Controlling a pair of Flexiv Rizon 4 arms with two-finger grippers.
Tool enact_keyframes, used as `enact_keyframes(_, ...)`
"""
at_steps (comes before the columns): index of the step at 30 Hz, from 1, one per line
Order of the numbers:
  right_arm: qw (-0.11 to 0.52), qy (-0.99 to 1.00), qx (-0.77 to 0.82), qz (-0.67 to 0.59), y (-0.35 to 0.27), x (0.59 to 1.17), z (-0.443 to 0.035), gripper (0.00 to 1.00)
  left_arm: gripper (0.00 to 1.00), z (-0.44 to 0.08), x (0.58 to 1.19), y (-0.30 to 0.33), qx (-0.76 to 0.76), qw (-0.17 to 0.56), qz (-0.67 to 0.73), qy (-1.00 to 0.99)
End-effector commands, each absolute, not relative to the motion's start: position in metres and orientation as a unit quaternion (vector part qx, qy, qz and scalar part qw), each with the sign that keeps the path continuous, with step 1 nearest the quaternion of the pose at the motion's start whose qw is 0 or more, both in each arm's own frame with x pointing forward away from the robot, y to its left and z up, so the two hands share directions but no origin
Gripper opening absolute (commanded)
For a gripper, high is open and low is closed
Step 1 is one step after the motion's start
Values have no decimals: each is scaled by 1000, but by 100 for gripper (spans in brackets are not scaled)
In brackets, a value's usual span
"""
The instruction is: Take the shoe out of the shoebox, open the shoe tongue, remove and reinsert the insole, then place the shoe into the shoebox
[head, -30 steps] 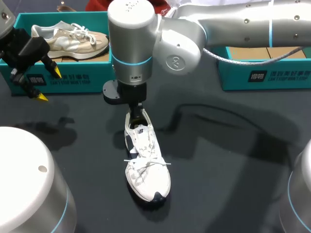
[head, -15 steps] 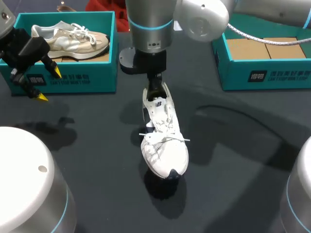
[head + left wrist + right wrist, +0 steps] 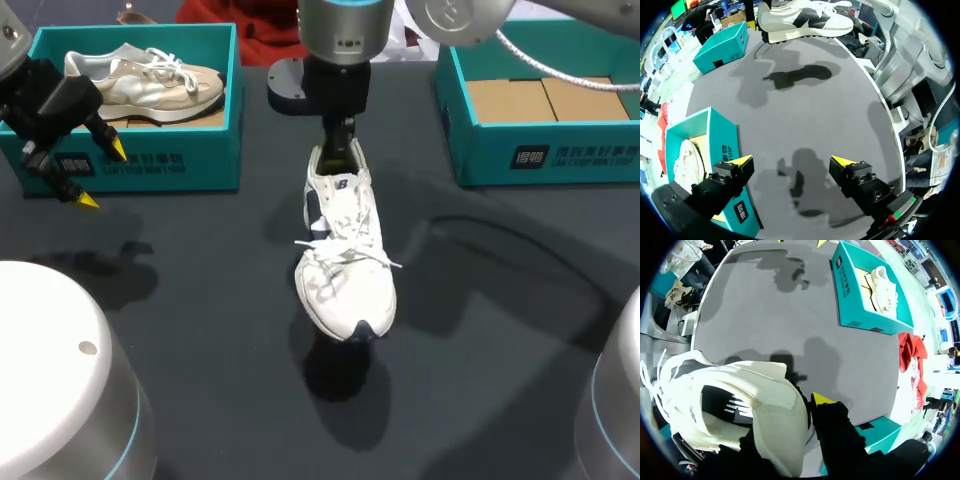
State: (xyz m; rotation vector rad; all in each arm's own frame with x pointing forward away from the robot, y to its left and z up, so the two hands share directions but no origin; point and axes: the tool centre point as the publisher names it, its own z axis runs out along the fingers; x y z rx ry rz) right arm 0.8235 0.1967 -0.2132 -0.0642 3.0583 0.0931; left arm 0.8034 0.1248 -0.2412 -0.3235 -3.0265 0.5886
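Right gripper (image 3: 340, 140) pointing down, clamps white shoe (image 3: 348, 260) heel aloft.

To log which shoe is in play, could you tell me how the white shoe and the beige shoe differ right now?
The white shoe has dark side panels; the beige shoe is tan and cream. The white shoe hangs above the table, while the beige shoe lies in the left shoebox. The right gripper holds the white shoe's heel; nothing touches the beige shoe. Both are laced sneakers.
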Motion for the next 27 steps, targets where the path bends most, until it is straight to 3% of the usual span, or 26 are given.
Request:
enact_keyframes(1,43,998,-15,31,196,826,-209,0,100,-241,804,125,-105,21,189,-976)
enact_keyframes(13,65,998,24,-9,156,851,-158,0,100,-241,804,125,-105,21,189,-976)
enact_keyframes(27,73,997,-18,-30,31,950,-148,0,100,-241,804,125,-105,21,189,-976)
